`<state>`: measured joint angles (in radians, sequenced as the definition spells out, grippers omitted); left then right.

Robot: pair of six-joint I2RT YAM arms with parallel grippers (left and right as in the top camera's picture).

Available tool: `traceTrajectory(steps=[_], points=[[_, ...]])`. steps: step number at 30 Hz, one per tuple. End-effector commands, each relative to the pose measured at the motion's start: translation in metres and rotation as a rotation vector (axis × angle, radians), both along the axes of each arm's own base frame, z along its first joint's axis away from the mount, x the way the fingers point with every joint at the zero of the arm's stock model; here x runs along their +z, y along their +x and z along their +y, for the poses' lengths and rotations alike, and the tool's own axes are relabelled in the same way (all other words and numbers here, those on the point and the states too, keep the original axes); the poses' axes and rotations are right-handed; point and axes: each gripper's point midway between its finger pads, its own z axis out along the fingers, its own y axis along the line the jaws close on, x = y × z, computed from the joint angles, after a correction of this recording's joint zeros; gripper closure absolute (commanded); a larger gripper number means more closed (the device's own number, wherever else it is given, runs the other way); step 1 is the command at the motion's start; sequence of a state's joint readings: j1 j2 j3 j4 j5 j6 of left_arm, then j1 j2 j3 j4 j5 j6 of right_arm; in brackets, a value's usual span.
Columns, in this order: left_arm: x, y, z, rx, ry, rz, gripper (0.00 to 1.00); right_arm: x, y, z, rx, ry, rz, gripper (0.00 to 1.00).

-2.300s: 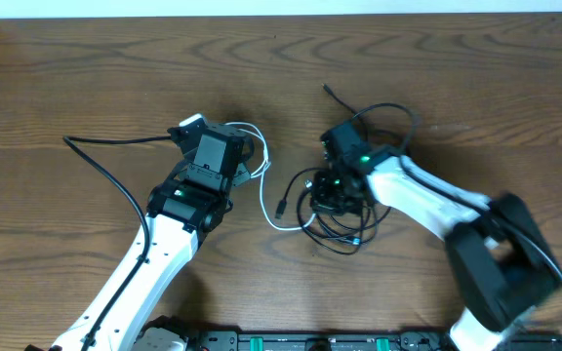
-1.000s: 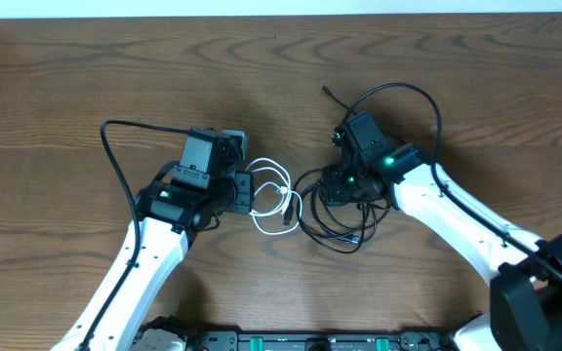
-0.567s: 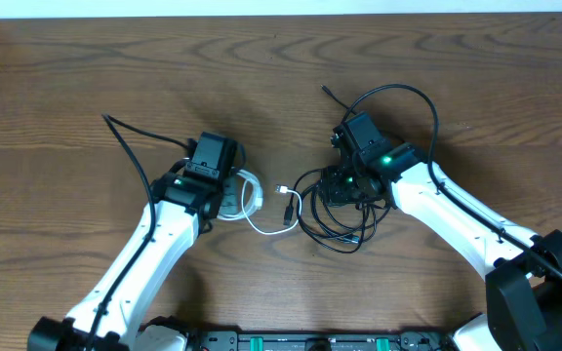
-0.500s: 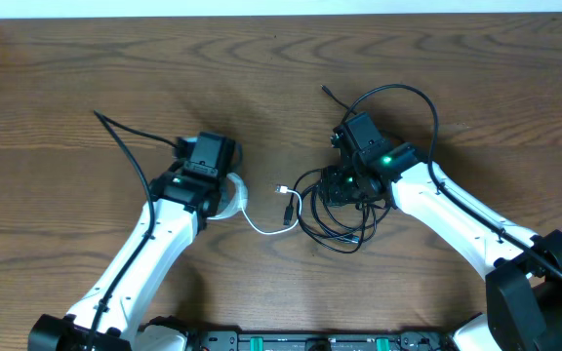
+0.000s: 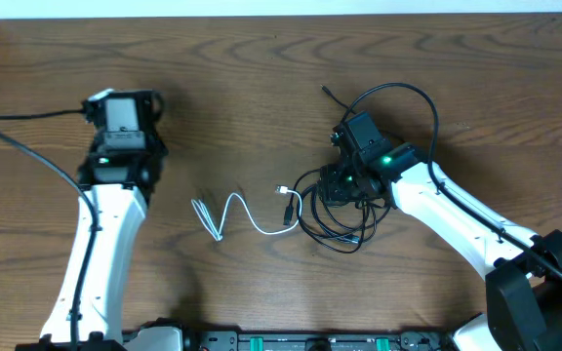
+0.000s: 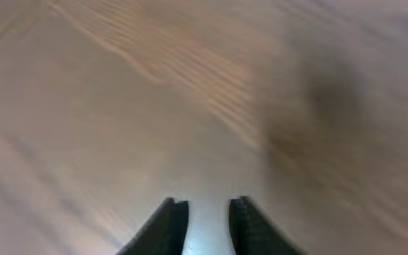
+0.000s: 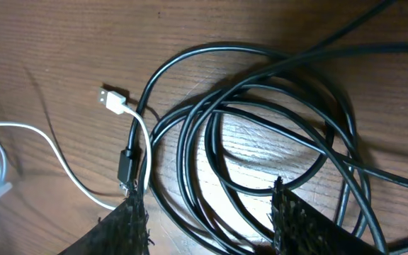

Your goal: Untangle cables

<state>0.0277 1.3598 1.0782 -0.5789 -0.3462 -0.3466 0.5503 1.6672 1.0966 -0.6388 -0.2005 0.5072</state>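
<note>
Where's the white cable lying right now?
Overhead view: the white cable lies loose in a zigzag mid-table, its right end beside the black cable tangle.

Left wrist view is blurred throughout: table [image 6: 119,85] grain is smeared, and the left gripper [image 6: 208,209] is cropped by the bottom edge, only the tips showing. In the right wrist view the right gripper [image 7: 207,223] is cropped the same way. The black cables [image 7: 218,47] run off top and right, the white cable [image 7: 119,104] off left. Overhead, the right arm [image 5: 437,210] covers part of the black cables and exits at the bottom right corner.
</note>
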Motion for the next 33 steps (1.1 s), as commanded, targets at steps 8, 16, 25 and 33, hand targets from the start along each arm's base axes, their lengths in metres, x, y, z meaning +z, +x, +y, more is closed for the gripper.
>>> traceTrajectory(steps=[8,16,25,33], points=[[-0.039,-0.048,-0.066,-0.175,-0.378,0.245,0.33,-0.005,0.002,-0.007,-0.006,-0.041,-0.012,0.41],[-0.06,-0.081,-0.093,-0.089,-0.544,0.363,0.2,-0.005,0.003,-0.007,-0.008,-0.044,-0.014,0.36],[-0.069,-0.078,-0.147,-0.256,-0.557,0.357,0.02,-0.006,0.006,-0.012,-0.025,-0.047,-0.016,0.29],[-0.072,-0.079,-0.176,-0.275,-0.477,0.335,0.01,-0.004,0.019,-0.036,-0.047,-0.034,-0.01,0.28]])
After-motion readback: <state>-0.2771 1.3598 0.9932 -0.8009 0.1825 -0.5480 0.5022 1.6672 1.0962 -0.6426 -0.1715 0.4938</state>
